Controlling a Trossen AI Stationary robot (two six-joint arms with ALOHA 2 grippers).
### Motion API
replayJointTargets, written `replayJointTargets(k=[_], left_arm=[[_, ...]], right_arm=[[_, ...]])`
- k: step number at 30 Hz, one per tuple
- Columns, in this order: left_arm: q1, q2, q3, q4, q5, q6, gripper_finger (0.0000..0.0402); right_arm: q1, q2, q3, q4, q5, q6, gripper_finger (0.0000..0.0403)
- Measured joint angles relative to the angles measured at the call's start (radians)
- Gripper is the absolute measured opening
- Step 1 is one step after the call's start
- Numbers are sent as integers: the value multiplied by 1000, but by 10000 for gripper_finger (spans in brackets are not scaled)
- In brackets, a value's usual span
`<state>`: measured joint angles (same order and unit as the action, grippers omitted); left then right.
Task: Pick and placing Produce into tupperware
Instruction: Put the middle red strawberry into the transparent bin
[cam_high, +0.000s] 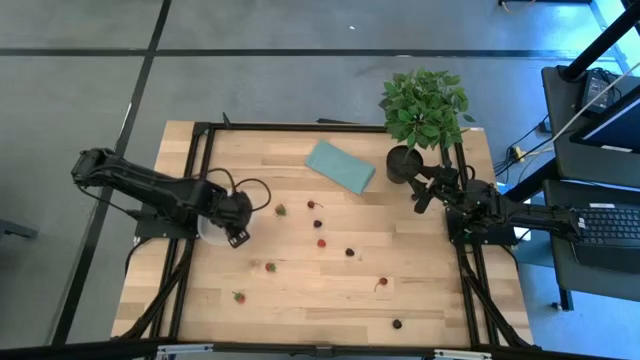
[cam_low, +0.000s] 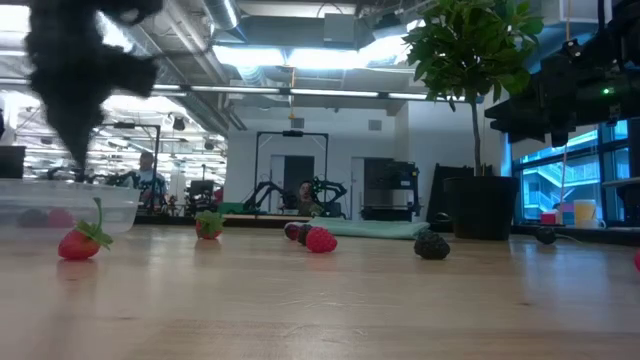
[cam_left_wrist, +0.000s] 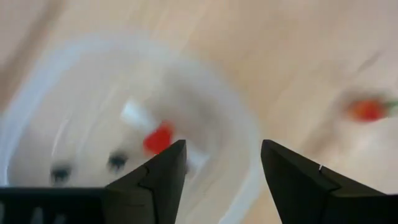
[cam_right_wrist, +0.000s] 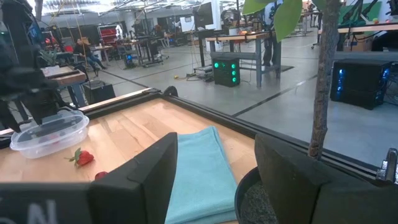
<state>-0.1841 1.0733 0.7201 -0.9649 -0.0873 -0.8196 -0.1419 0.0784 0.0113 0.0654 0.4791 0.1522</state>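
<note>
Jaws apart above tupperware (cam_left_wrist: 37, 93)

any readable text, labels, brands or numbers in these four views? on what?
None readable.
Right wrist view: pale marks on the right gripper housing, cut off by the picture's edge, not legible.
tupperware, teal pad, plant pot: no visible labels.
Room equipment behind the table: any signs too small to read.

The wooden tabletop (cam_high: 300, 290) carries a teal pad (cam_high: 340, 166), with a potted plant (cam_high: 407, 160) just beside it. The tupperware (cam_high: 210, 232) sits well apart from the pad. Berries (cam_high: 318, 224) lie scattered between them and beyond.
</note>
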Motion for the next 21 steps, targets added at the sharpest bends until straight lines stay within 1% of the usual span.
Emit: replayJointTargets(k=[4, 7, 9, 11, 16, 21], left_arm=[[-6, 6, 54, 150, 7, 99, 199], [-41, 42, 66, 265, 43, 315, 199], [-70, 75, 67, 327, 52, 414, 199], [-94, 118, 68, 356, 48, 434, 199], [-131, 254, 68, 379, 41, 391, 199], [-168, 375, 68, 492, 50, 384, 199]], right_arm=[[0, 0, 0, 0, 0, 0, 217], [0, 0, 0, 0, 0, 0, 217], [0, 0, 0, 0, 0, -1, 217], [0, 0, 0, 0, 0, -1, 217], [0, 0, 0, 0, 0, -1, 217], [0, 0, 0, 0, 0, 0, 217]])
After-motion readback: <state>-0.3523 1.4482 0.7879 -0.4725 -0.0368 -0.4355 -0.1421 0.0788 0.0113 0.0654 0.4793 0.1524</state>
